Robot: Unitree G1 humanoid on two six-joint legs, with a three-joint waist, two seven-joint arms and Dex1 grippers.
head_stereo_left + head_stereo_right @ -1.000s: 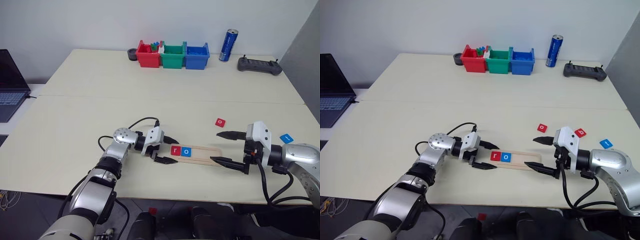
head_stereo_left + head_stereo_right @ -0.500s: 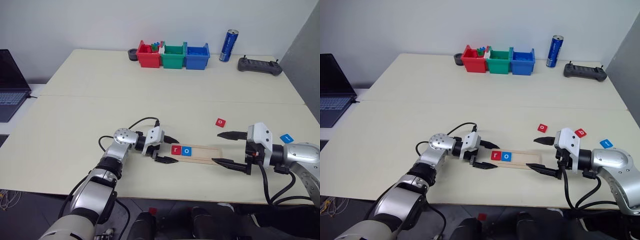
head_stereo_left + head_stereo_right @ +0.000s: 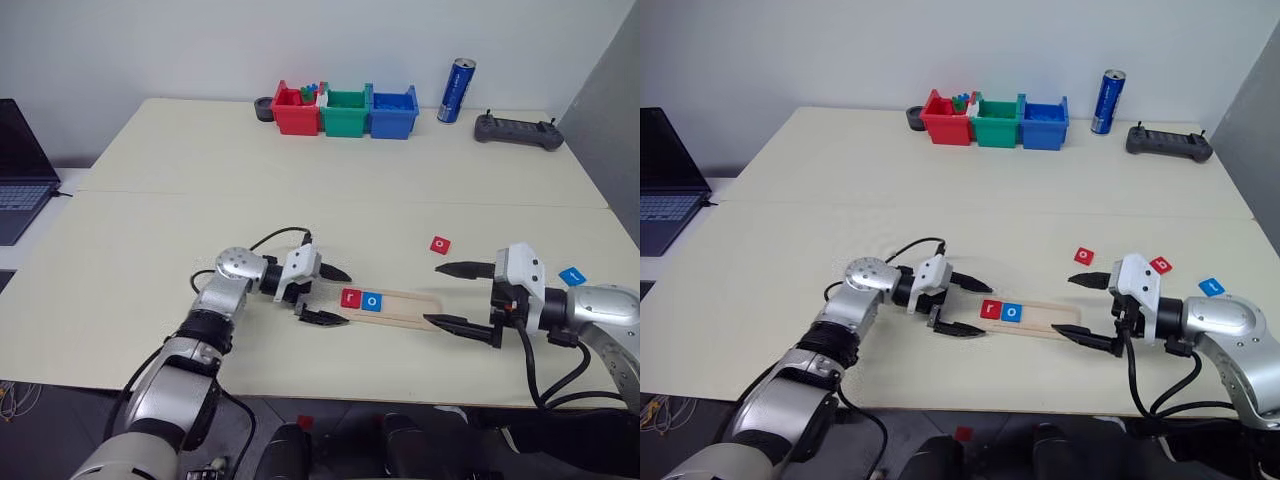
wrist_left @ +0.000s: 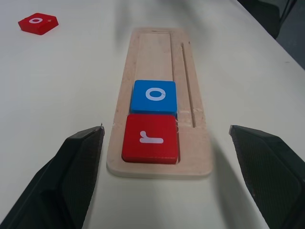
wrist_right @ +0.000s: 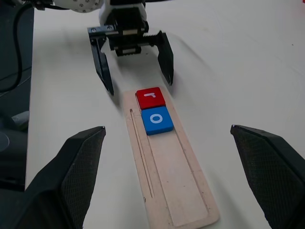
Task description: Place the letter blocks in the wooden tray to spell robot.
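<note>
The wooden tray (image 3: 405,305) lies near the table's front edge. At its left end sit a red "r" letter block (image 3: 350,298) and, beside it, a blue "o" block (image 3: 372,301). My left gripper (image 3: 347,298) is open at that end, one finger on each side of the tray, holding nothing. My right gripper (image 3: 432,294) stands open at the tray's right end, also holding nothing. Loose on the table to the right are a red "o" block (image 3: 441,244), another red block (image 3: 1161,265) and a blue block (image 3: 572,275).
Red (image 3: 296,110), green (image 3: 346,112) and blue (image 3: 394,112) plastic bins stand in a row at the table's back, with a blue can (image 3: 456,91) and a black controller (image 3: 519,131) to their right. A laptop (image 3: 18,170) sits off the left edge.
My left hand has drawn back a little to the left and up from the tray's end. The right arm and the blocks have not moved.
</note>
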